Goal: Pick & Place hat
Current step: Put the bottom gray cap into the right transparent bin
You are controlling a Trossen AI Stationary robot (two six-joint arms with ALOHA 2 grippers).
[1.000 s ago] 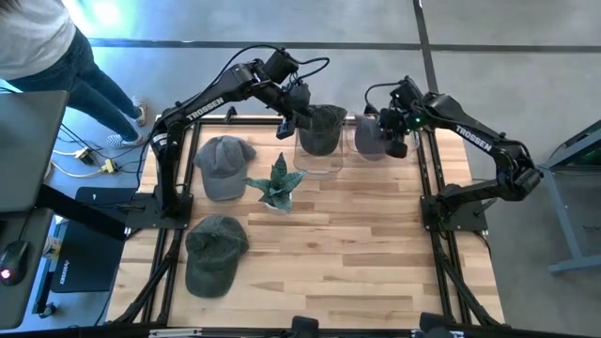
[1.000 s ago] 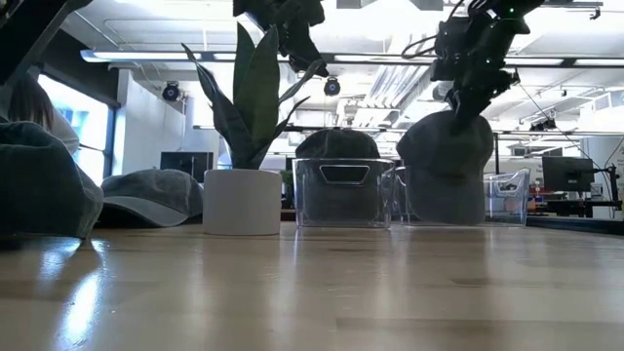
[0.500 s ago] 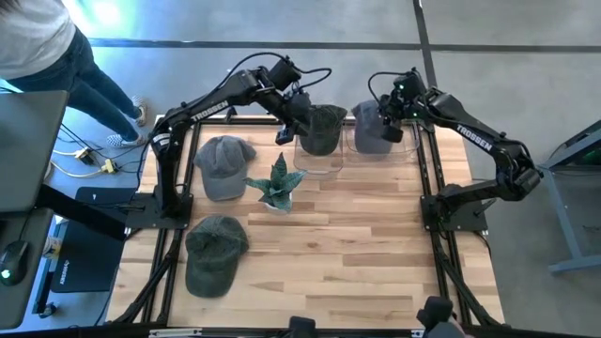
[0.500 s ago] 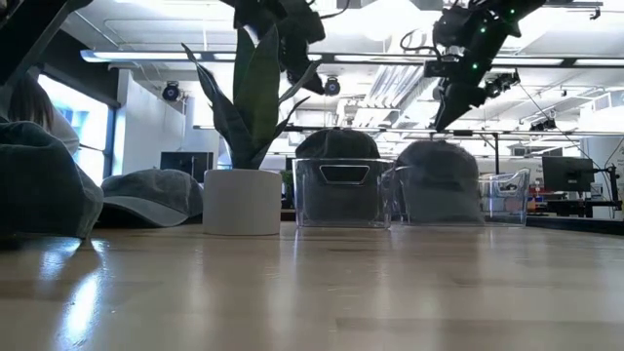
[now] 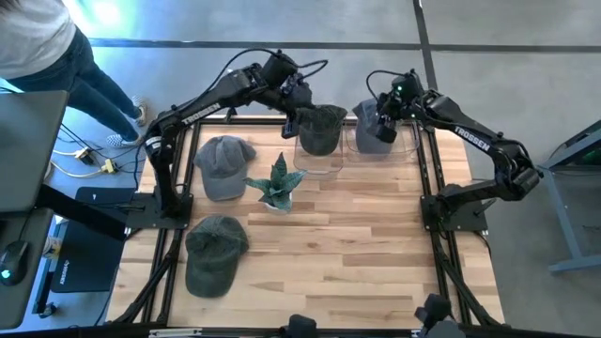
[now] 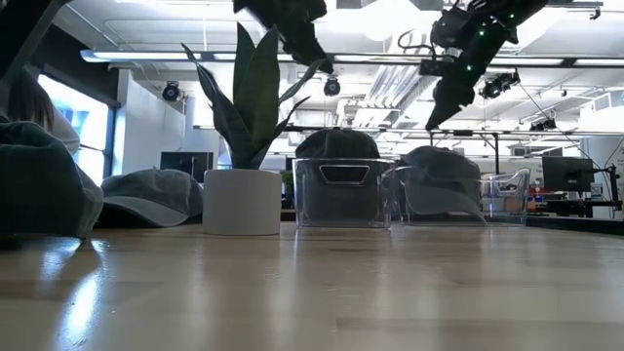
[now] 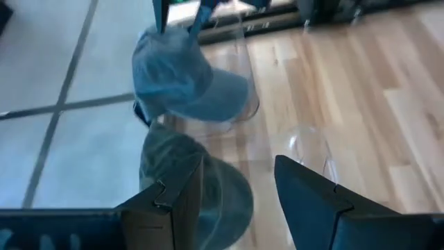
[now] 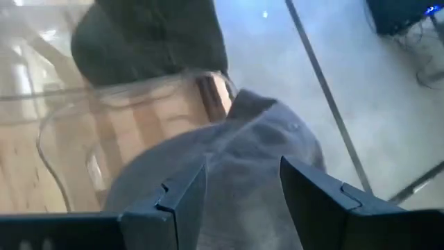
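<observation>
- Two hats sit in clear bins at the far edge of the table (image 5: 376, 225): a dark hat (image 5: 320, 128) in the left bin (image 5: 317, 161) and a grey hat (image 5: 369, 131) in the right bin (image 5: 413, 148).
- Right hand (image 5: 384, 132): above the grey hat, fingers apart, holding nothing. In the low view it hangs clear above the bin, and the hat rests inside on its own.
- Left hand (image 5: 288, 122): well above the dark hat and the left bin's edge, fingers apart. The wrist view shows an empty gap between its fingers, with the dark hat below.
- Two more hats lie on the table, well apart from both hands: one (image 5: 223, 165) beside the plant (image 5: 276, 183), one (image 5: 212, 252) nearer the front edge.
- Judged progress: two hats placed, two left to pick up. Both hands appear free for the next pick.
- The plant stands between the bins and the loose hats; a reach toward them must pass it.
</observation>
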